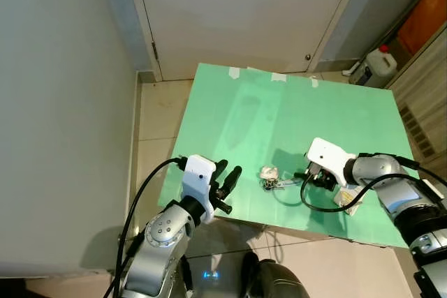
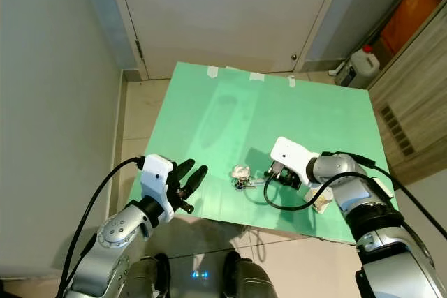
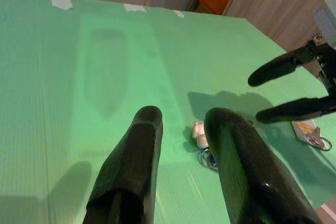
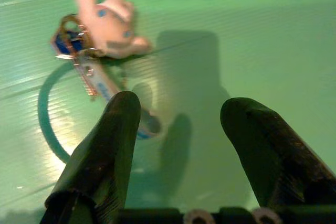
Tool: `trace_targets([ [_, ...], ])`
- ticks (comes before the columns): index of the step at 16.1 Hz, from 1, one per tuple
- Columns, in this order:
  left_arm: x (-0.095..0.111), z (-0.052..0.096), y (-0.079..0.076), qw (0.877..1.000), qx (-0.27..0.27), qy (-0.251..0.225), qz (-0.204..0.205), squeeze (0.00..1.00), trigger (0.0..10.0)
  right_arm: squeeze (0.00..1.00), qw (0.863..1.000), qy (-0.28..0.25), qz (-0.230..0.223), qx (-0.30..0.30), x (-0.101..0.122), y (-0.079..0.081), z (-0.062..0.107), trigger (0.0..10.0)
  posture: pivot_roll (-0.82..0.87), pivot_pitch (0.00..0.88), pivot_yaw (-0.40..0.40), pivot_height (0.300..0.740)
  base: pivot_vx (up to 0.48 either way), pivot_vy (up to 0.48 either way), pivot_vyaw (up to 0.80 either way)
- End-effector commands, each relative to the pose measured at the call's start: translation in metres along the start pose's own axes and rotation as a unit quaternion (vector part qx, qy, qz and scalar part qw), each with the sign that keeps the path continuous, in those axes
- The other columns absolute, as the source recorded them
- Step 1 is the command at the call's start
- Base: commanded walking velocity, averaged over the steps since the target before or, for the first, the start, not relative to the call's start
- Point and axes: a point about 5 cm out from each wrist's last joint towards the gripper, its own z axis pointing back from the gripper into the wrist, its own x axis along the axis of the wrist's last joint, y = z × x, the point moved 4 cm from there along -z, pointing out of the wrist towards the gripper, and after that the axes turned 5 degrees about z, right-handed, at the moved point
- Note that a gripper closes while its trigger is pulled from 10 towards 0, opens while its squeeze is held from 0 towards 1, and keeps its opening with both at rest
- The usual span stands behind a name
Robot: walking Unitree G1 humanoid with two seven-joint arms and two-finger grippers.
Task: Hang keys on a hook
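Observation:
A bunch of keys (image 1: 271, 183) with a pale pink charm (image 1: 269, 172) lies near the front of the green table (image 1: 244, 102). In the right wrist view the keys (image 4: 94, 74) and the charm (image 4: 107, 19) lie just beyond my fingertips. My right gripper (image 1: 302, 174) is low over the table, just right of the keys, open and holding nothing. My left gripper (image 1: 228, 181) hovers open at the table's front left edge, pointing toward the keys (image 3: 206, 156). In the left wrist view the right gripper's fingers (image 3: 283, 66) stand apart.
A hook on a small pale base lies under my right arm. A black cable (image 1: 318, 206) loops over the table's front. A closed door (image 1: 244, 12) stands behind the table, with a white jug (image 1: 380, 61) on the floor at back right.

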Motion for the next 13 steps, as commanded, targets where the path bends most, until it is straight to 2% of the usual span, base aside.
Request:
trace_targets([
  [1, -0.001, 0.002, -0.006, 1.000, -0.007, 0.004, 0.000, 0.00, 10.0, 0.00, 0.999, 0.019, -0.009, 0.037, -0.011, 0.018, -0.004, 10.0, 0.08, 0.224, -0.050, 0.740, 0.000, 0.000, 0.00],
  [2, 0.000, 0.002, -0.006, 1.000, -0.008, 0.004, 0.000, 0.00, 10.0, 0.00, 0.998, 0.022, -0.010, 0.053, -0.012, 0.027, -0.009, 10.0, 0.08, 0.229, -0.051, 0.740, 0.000, 0.000, 0.00],
  [4, -0.001, 0.003, -0.008, 1.000, -0.009, 0.006, 0.001, 0.00, 10.0, 0.00, 0.998, 0.013, -0.026, 0.059, -0.011, 0.032, -0.013, 10.0, 0.08, 0.236, -0.051, 0.740, 0.000, 0.000, 0.00],
  [7, -0.003, 0.004, -0.012, 1.000, -0.012, 0.010, 0.003, 0.00, 10.0, 0.00, 0.999, 0.020, -0.027, 0.034, -0.013, 0.026, -0.015, 10.0, 0.08, 0.240, -0.051, 0.740, 0.000, 0.000, 0.00],
  [9, -0.003, 0.005, -0.013, 1.000, -0.012, 0.010, 0.002, 0.00, 10.0, 0.00, 1.000, 0.009, -0.024, -0.001, -0.005, 0.020, -0.021, 10.0, 0.08, 0.242, -0.054, 0.740, 0.000, 0.000, 0.00],
  [13, -0.001, 0.006, -0.014, 1.000, -0.014, 0.009, 0.002, 0.00, 10.0, 0.00, 1.000, -0.011, -0.005, 0.005, 0.008, 0.025, -0.029, 10.0, 0.09, 0.245, -0.057, 0.740, 0.000, 0.000, 0.00],
])
